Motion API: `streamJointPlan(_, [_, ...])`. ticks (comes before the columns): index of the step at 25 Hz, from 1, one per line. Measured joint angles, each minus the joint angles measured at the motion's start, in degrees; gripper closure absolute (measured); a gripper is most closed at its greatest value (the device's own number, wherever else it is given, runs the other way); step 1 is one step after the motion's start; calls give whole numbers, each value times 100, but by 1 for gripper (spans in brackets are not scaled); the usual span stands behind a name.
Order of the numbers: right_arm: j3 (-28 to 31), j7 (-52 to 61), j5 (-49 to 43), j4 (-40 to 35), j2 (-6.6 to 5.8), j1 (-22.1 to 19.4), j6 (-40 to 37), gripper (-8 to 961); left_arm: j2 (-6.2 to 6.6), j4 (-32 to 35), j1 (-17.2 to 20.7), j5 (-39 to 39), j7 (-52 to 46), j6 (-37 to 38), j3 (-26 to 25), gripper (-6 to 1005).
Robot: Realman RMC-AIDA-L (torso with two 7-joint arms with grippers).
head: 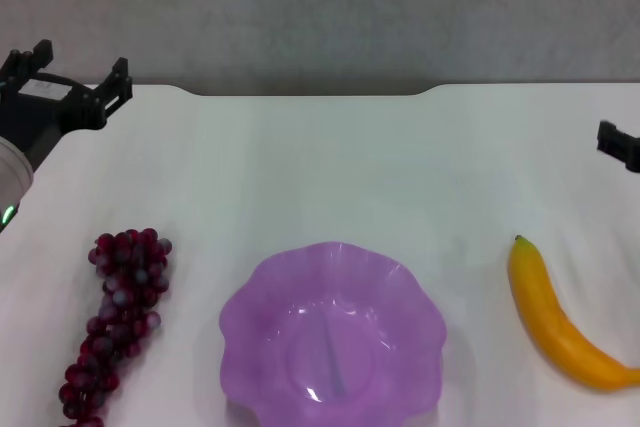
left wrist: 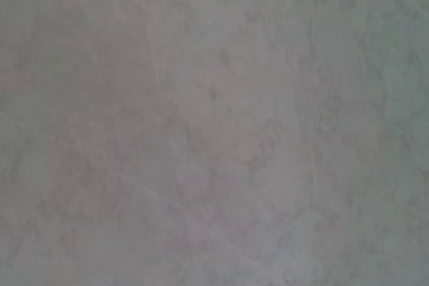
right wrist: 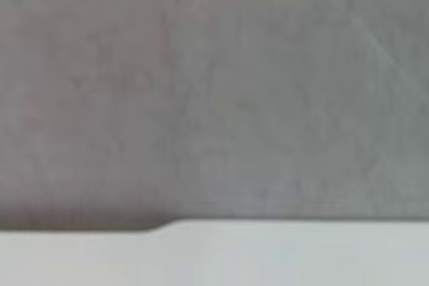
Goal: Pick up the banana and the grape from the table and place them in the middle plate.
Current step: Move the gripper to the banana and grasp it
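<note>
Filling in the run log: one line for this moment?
grape: table, left | banana: table, right | middle plate: empty | left end effector: far-left, open

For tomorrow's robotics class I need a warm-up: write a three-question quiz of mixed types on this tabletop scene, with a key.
1. True or false: the translucent purple scalloped plate already holds fruit.
2. Which item lies on the robot's right on the white table? A) the long yellow-orange curved banana B) the dark red-purple grape bunch
3. Fill in: the black left gripper, fingers apart, is near the table's ____ left corner.

Key: 1 false; 2 A; 3 far. The right gripper only peeks in at the right edge.
</note>
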Motion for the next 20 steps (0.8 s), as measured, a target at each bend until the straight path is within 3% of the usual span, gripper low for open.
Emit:
streamJointPlan(9, [333, 196, -115, -624, -10, 229, 1871, 138, 0, -81, 65, 0, 13, -11, -15, 124])
streamJointPlan(20, [479, 191, 177, 323, -17, 915, 2498, 138, 4, -83, 63, 0, 7, -11, -50, 125])
